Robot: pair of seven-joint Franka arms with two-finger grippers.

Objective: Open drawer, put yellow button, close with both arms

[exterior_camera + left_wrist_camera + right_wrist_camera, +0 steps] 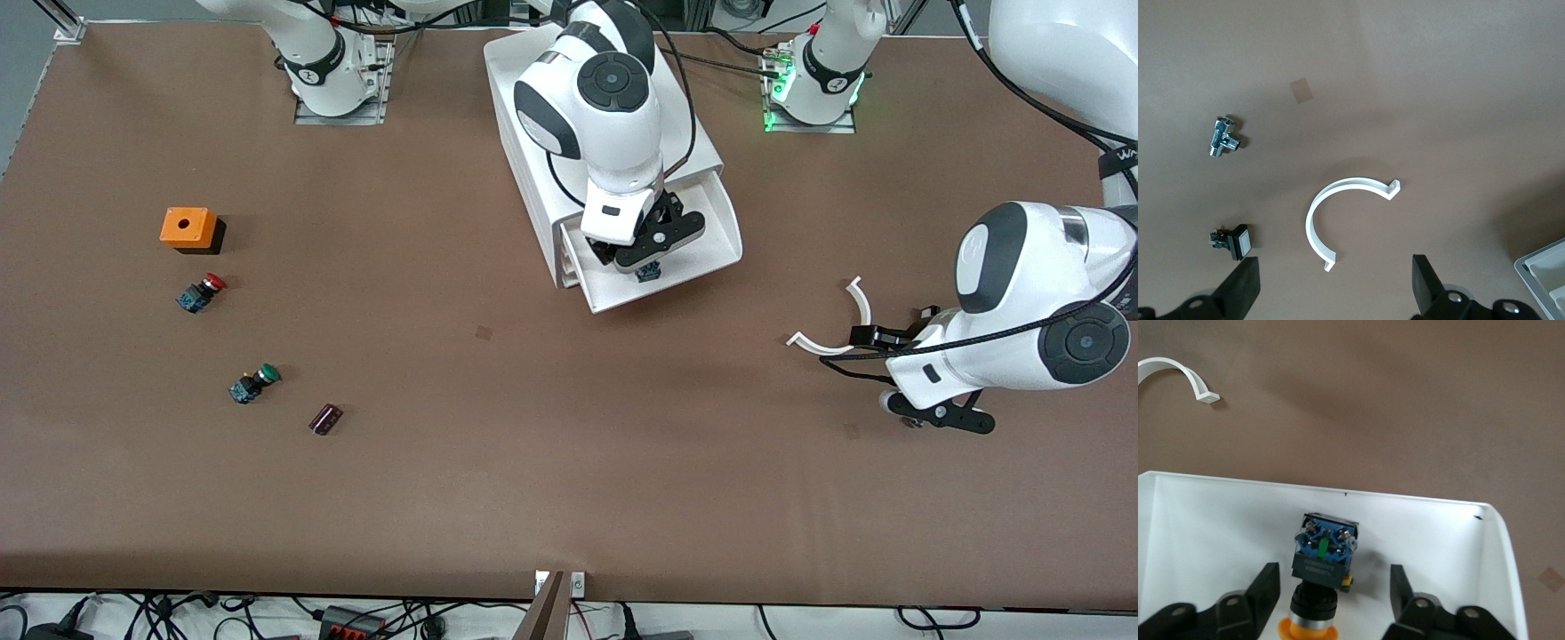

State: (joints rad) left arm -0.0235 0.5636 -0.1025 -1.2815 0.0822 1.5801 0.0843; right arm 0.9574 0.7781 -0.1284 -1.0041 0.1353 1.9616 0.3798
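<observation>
The topmost drawer [725, 233] of the white cabinet [698, 133] is pulled out; its white floor shows in the right wrist view [1211, 527]. The yellow button [1321, 570] lies in the drawer, with its blue and black body up in that view and its orange cap toward the wrist. In the front view only its blue body [650, 271] peeks out under the hand. My right gripper [647, 260] hovers over the drawer, open, with the fingers [1265, 587] apart on either side of the button and not touching it. My left gripper [898, 327] waits open and empty over the table [1336, 287] toward the left arm's end.
A white C-shaped clip [836, 331] lies by the left gripper [1338, 213], with a metal fitting [1223, 135] and a small black switch [1231, 241] nearby. Toward the right arm's end are an orange box [188, 228], a red button [203, 292], a green button [253, 382] and a dark block [325, 419].
</observation>
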